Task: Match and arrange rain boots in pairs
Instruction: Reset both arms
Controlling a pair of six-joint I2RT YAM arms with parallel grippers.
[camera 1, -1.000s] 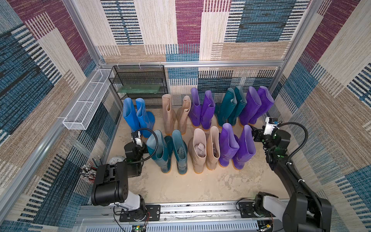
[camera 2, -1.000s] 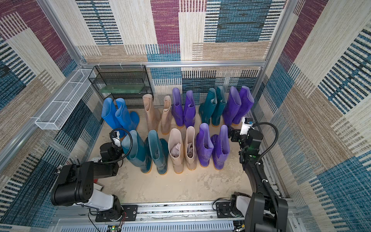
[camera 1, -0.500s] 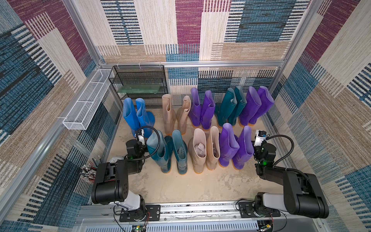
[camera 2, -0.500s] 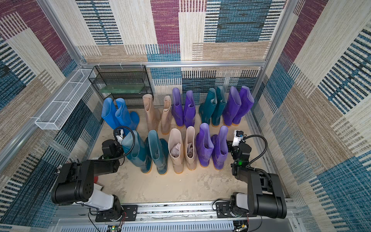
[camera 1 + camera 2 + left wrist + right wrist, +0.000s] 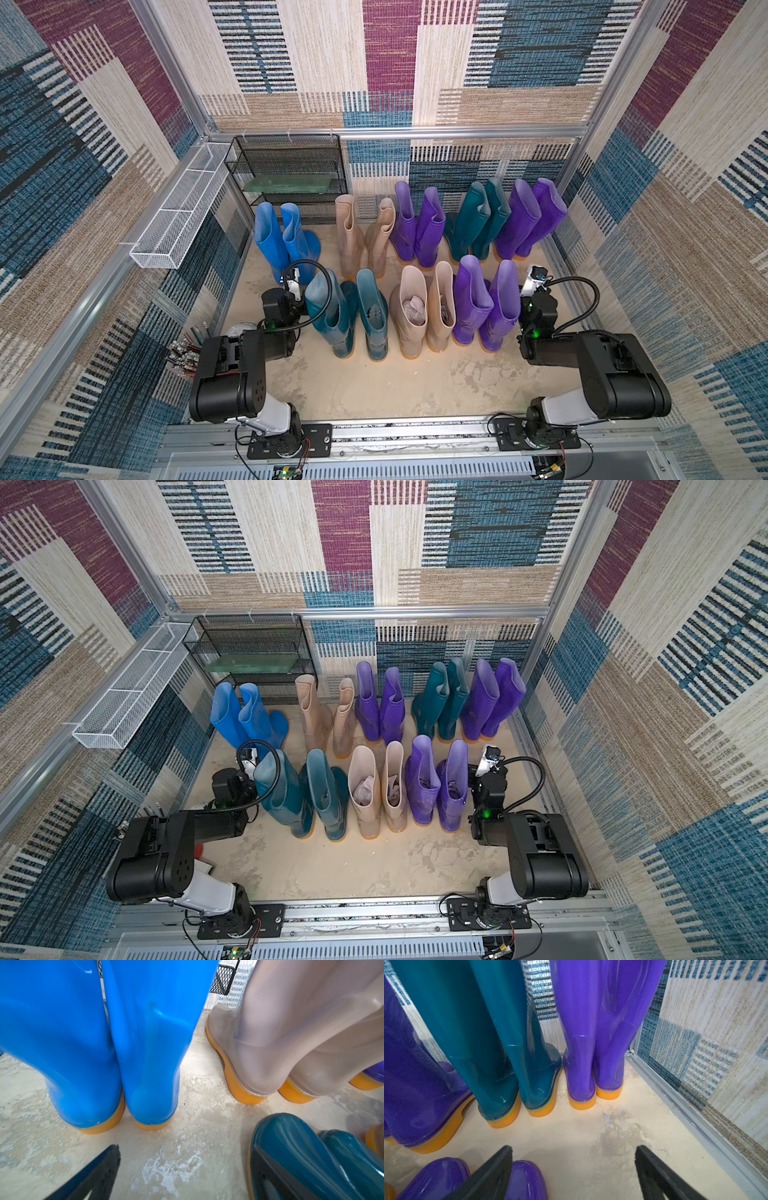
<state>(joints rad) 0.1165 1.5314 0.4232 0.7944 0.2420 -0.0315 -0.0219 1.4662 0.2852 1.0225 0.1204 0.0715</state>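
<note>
The rain boots stand upright in two rows in both top views. The back row holds a blue pair [image 5: 286, 245], a beige pair [image 5: 365, 237], a purple pair [image 5: 419, 228], a teal pair [image 5: 478, 224] and a second purple pair [image 5: 528, 220]. In front are teal [image 5: 349, 316], beige [image 5: 428, 311] and purple [image 5: 486, 307] pairs. My left gripper [image 5: 187, 1153] is open over bare floor behind the blue heels [image 5: 116, 1105], holding nothing. One of its fingers blends into a teal toe [image 5: 291, 1147]. My right gripper [image 5: 573, 1151] is open and empty beside a purple toe [image 5: 527, 1180].
A black mesh rack [image 5: 291, 183] stands at the back left. A white wire basket [image 5: 183, 216] hangs on the left wall. An aluminium rail [image 5: 695, 1109] runs close beside the right gripper. Loose connectors [image 5: 183, 357] lie by the left arm [image 5: 274, 307]. The floor [image 5: 395, 382] shows in front.
The right arm has pulled back from the back-right corner and folded down beside the front purple pair. The left gripper has edged slightly towards the blue pair. The right boot of that purple pair has shifted slightly left.
</note>
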